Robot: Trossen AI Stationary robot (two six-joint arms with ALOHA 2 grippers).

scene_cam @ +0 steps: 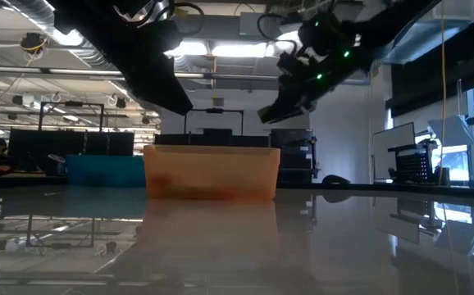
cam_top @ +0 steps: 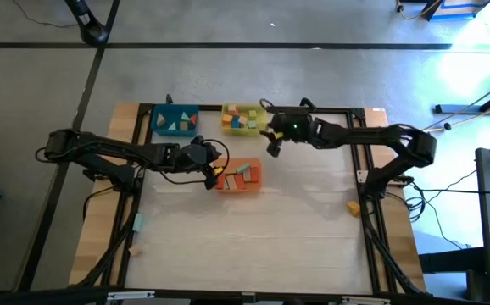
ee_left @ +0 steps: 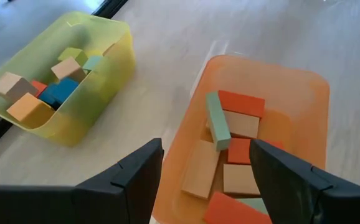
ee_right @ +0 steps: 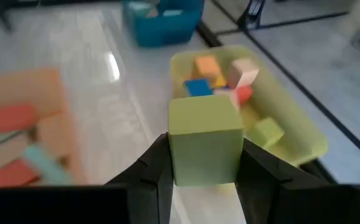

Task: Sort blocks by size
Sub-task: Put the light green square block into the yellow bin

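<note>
**Two arms over three trays of blocks**

Three trays sit toward the far side of the surface (cam_top: 253, 246): a blue tray (cam_top: 175, 120), a yellow tray (cam_top: 243, 119) beside it, and an orange tray (cam_top: 240, 176) nearer the middle. The right gripper (cam_top: 273, 141) hangs just beside the yellow tray, above the surface, its jaws pinching a light green cube (ee_right: 205, 140). Small blocks (ee_right: 220, 78) in orange, blue, red, green and natural wood lie in the yellow tray. The left gripper (ee_left: 206, 171) hovers over the edge of the orange tray, jaws spread and empty. Long flat blocks (ee_left: 230, 149) in orange, wood and pale green fill that tray.
</note>
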